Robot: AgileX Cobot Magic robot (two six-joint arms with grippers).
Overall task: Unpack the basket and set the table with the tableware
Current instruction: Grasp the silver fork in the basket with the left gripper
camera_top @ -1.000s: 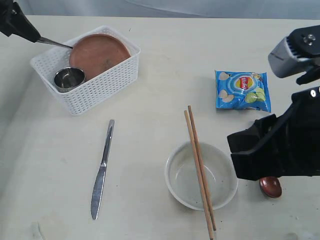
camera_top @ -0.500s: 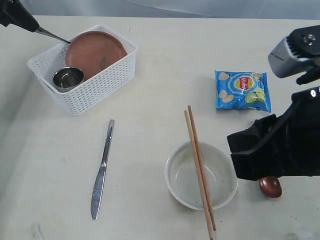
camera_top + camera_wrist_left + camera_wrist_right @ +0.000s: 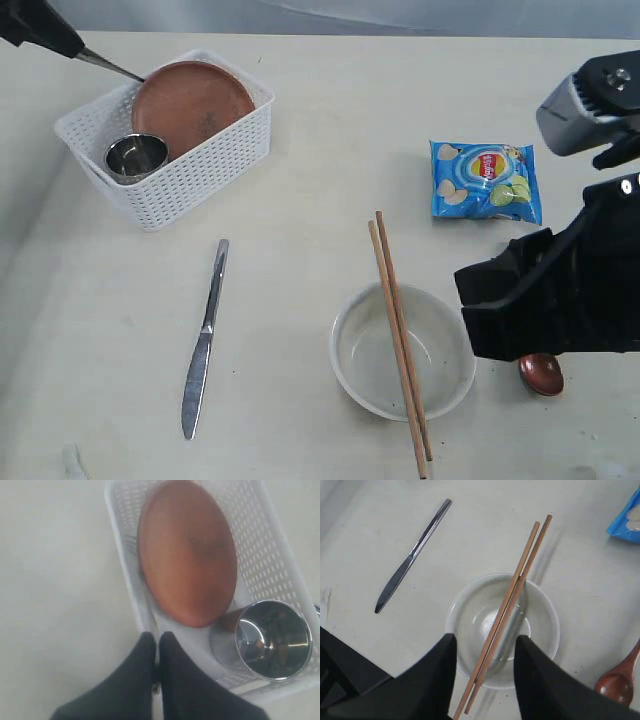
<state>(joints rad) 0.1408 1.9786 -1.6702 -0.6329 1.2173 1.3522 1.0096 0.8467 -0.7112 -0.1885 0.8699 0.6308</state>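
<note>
Left gripper (image 3: 157, 639) closed on a slim steel shaft, apparently the fork (image 3: 110, 67), which reaches into the basket (image 3: 190, 172) at far left. Plate (image 3: 192, 103) and cup (image 3: 137, 156) sit inside the basket. Right gripper (image 3: 484, 645) open and empty above the bowl (image 3: 360, 360), near right, with chopsticks (image 3: 398, 330) across it. Knife (image 3: 204, 340) lies on the table (image 3: 320, 130), near left.

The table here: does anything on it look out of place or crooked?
Two things. The chips bag is a snack among tableware. The plate stands tilted in the basket, propped against its rim, not flat. The chopsticks lie across the bowl, which looks deliberate.
</note>
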